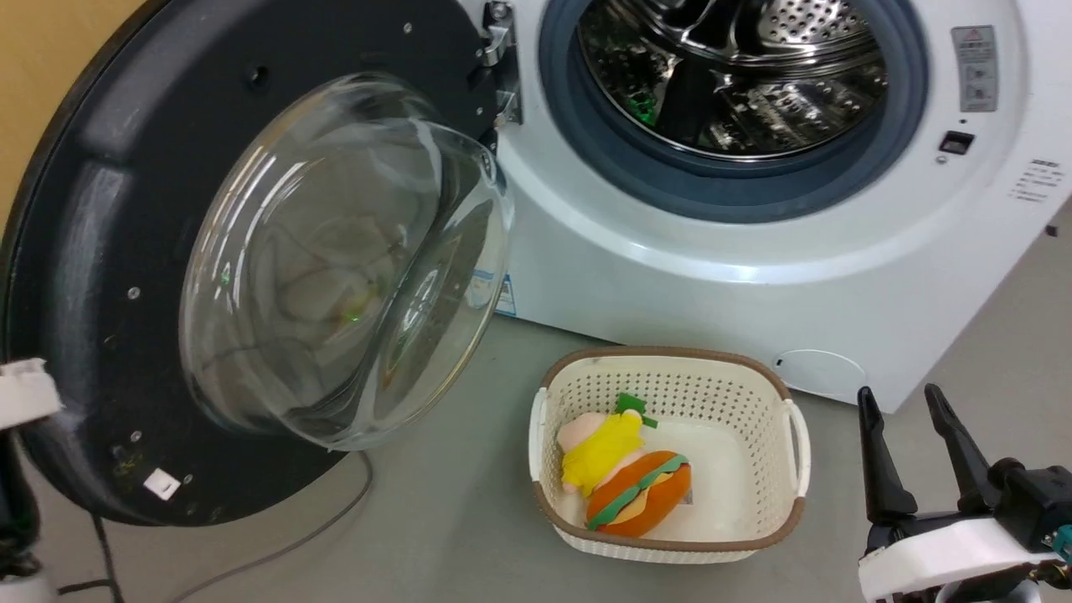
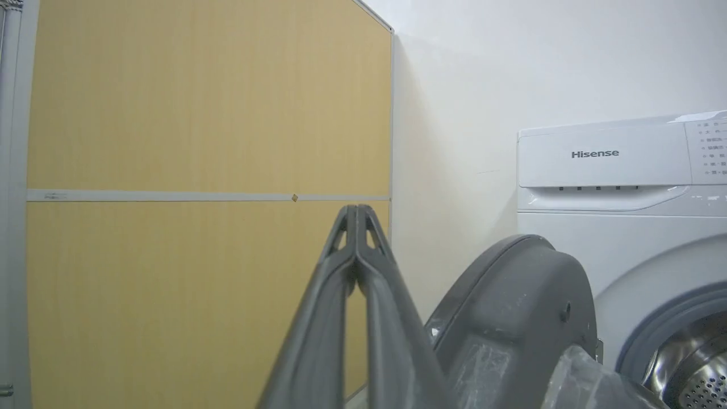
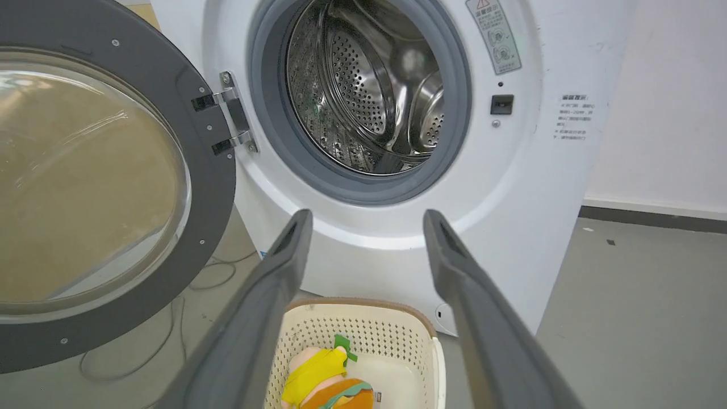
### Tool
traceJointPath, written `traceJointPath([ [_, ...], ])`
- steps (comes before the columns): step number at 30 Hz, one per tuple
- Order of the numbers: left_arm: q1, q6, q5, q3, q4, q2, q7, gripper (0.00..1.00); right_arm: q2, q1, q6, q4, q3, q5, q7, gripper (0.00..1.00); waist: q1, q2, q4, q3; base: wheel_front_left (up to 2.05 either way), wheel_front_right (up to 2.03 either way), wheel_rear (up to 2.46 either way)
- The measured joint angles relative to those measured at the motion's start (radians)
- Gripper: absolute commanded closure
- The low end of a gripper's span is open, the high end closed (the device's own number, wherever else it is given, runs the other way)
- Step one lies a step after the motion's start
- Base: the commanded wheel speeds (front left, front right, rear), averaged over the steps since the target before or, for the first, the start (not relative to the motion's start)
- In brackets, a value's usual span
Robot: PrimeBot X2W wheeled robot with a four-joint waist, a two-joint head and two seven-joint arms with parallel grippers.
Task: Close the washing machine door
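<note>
Grey floor [image 1: 452,502] bears washing machine [image 1: 670,276] beside white wall [image 3: 664,96].

Cream perforated basket [image 1: 687,385], brown-rimmed, is set on grey floor [image 1: 469,502]. A burger plush [image 1: 641,502] and a yellow-clad plush [image 1: 599,448] are laid inside the basket, touching each other.

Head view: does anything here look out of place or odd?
Nothing is damaged or spilled. The door stands wide open. A basket with plush toys sits on the floor close before the machine, and a loose cable lies under the door.
</note>
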Motion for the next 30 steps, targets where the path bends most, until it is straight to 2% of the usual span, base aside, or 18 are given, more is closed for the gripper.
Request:
traceJointPath([
  [4, -0.028, -0.009, -0.087, 0.038, 0.079, 0.027, 0.014, 1.0, 0.0, 0.0, 0.0, 0.004, -0.002, 0.009, -0.009, 0.0, 0.0, 0.0, 0.02, 0.01, 0.0, 0.0, 0.0],
  [13, -0.143, 0.001, -0.268, 0.119, 0.289, 0.096, 0.165, 1.0, 0.0, -0.001, 0.0, 0.014, -0.014, 0.027, -0.027, 0.0, 0.0, 0.0, 0.061, 0.03, 0.0, 0.0, 0.0],
  [20, -0.22, -0.001, -0.425, 0.127, 0.446, 0.119, 0.35, 1.0, 0.0, -0.001, 0.0, 0.024, -0.026, 0.038, -0.041, 0.0, 0.0, 0.0, 0.091, 0.037, 0.0, 0.0, 0.0],
  [25, -0.23, -0.028, -0.51, 0.112, 0.521, 0.148, 0.472, 1.0, 0.0, -0.001, 0.0, 0.029, -0.034, 0.047, -0.052, 0.0, 0.0, 0.0, 0.107, 0.043, 0.0, 0.0, 0.0],
  [30, -0.228, -0.043, -0.623, 0.079, 0.568, 0.148, 0.615, 1.0, 0.0, -0.001, 0.0, 0.031, -0.04, 0.056, -0.062, 0.0, 0.0, 0.0, 0.124, 0.049, 0.0, 0.0, 0.0],
])
